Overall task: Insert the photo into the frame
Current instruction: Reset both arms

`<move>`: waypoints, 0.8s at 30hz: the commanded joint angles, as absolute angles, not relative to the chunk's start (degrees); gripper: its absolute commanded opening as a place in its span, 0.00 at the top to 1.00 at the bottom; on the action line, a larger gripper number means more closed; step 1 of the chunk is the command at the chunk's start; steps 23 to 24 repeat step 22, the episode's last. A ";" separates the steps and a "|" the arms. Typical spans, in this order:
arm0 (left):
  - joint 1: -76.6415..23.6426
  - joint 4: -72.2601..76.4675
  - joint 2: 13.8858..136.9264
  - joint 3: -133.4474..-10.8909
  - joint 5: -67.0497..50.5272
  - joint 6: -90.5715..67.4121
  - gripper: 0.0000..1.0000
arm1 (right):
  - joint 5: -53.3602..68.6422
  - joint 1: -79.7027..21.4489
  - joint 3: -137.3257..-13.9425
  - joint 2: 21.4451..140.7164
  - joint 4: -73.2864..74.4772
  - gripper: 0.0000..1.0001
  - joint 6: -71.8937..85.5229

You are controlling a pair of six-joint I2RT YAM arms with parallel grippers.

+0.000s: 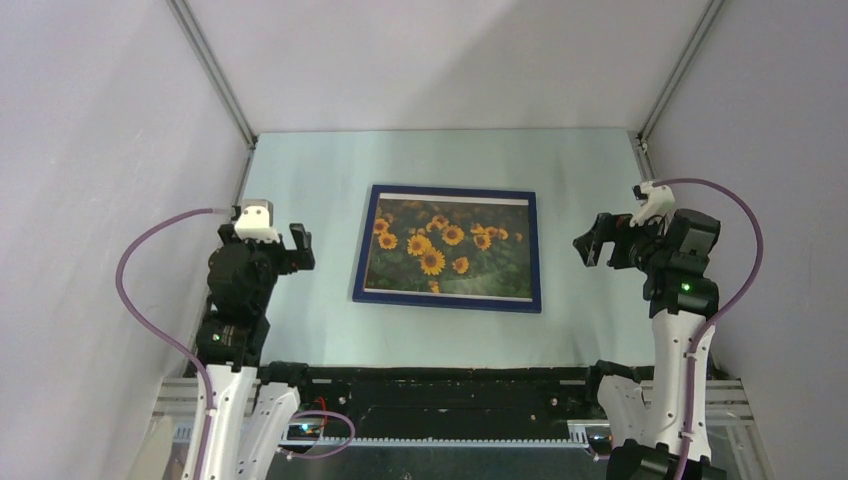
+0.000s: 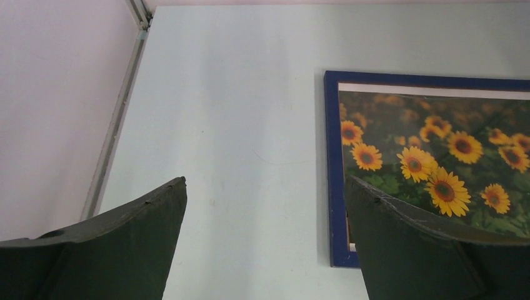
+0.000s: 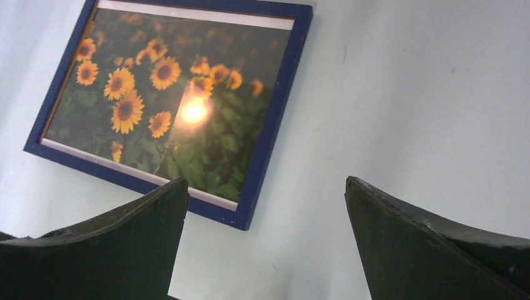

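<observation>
Between the two grippers, flat on the pale matte table (image 1: pixel 310 180), lies the frame (image 1: pixel 451 190), thin dark blue rails up, long axis running gripper to gripper. The sunflower photo (image 1: pixel 446 248) sits inside it, under a glossy pane that throws glare. Left gripper (image 1: pixel 300 248) and right gripper (image 1: pixel 590 248) are both spread wide, empty, clear of it. The right looks marginally nearer.

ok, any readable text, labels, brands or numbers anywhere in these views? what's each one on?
None readable in any view.
The frame: plain blue rails, no label or brand.
The photo: sunflowers and a white border only, no caption.
The left hand and right hand: plain dark, no markings visible.
The glare in the right wrist view is reflected light, not print.
</observation>
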State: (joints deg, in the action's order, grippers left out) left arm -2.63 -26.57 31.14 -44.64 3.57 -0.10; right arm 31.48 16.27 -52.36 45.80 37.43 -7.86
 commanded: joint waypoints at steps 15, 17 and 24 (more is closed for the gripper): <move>-1.82 -12.03 24.55 -32.85 3.78 -3.82 0.00 | 34.17 17.32 -49.11 37.20 33.21 0.01 -7.90; -1.84 -11.90 24.77 -32.54 3.62 -3.60 0.00 | 34.03 17.44 -49.05 37.21 33.03 0.00 -7.96; -1.84 -11.79 24.90 -32.12 3.20 -3.12 0.00 | 33.86 17.41 -48.98 37.28 32.54 0.00 -7.77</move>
